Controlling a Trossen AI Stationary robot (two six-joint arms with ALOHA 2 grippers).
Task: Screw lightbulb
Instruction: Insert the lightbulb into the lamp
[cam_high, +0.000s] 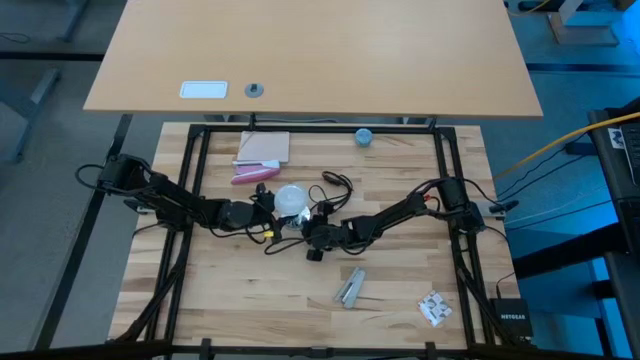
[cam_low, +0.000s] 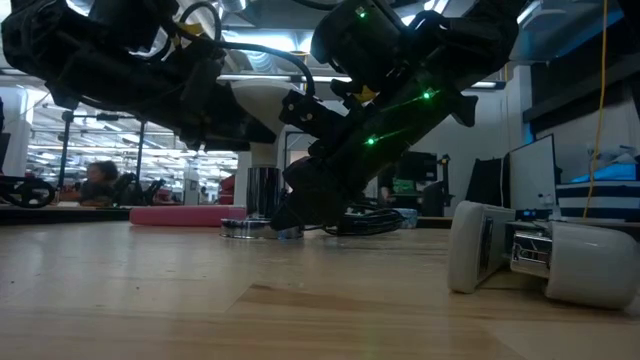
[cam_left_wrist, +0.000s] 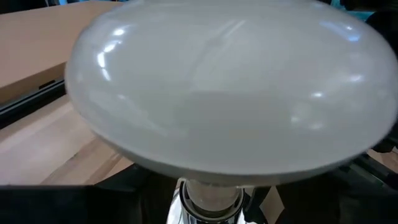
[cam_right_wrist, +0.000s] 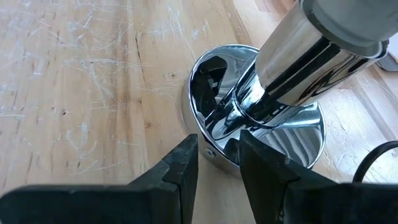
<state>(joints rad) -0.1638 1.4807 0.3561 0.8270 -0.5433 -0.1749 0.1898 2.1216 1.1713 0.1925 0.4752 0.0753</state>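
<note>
The white frosted lightbulb (cam_high: 291, 198) stands on top of a chrome lamp post (cam_right_wrist: 292, 56), which rises from a round chrome base (cam_right_wrist: 298, 124) on the wooden table. The bulb fills the left wrist view (cam_left_wrist: 230, 87), with the chrome socket (cam_left_wrist: 208, 199) just under it. My left gripper (cam_high: 272, 208) is at the bulb from the table's left; its fingers are hidden by the bulb. My right gripper (cam_right_wrist: 217, 168) is low at the base, coming from the right. My left gripper is closing on the lightbulb's globe (cam_high: 284, 202), coming level from the table's left. The bulb hides the fingers. The bulb sits upright on the lamp's socket. My right gripper pinches the chrome base's rim (cam_right_wrist: 214, 155) between its two fingers, slanting down from the table's right. The base lies flat on the table.
A pink object (cam_high: 250, 175) and a pad (cam_high: 265, 148) lie behind the lamp, and a black cable (cam_high: 338, 185) lies to its right. A small blue round object (cam_high: 364, 136) is at the far edge. A metal piece (cam_high: 350, 287) and a white item (cam_high: 433, 308) lie near the front.
</note>
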